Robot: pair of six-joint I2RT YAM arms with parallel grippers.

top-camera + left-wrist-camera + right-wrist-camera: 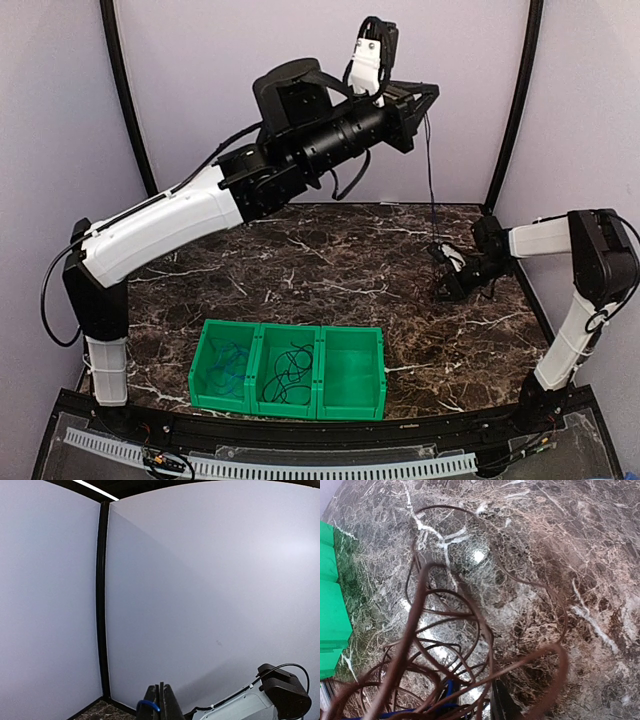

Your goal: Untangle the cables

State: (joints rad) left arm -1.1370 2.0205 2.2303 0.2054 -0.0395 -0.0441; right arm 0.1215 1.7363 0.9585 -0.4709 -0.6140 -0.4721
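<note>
Bins (350, 375) lower centre, loose cables (290, 365) in two. Upper right, my left gripper (425, 100) pinches the blue cable (431, 170), hanging to the tangle (455, 650). Right gripper (445, 285) at it, mid-right; its jaws are part open.

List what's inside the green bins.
Left bin: a blue cable coil. Middle bin: black cable loops. Right bin: no cable visible. The floor strips behind the near walls are hidden.
</note>
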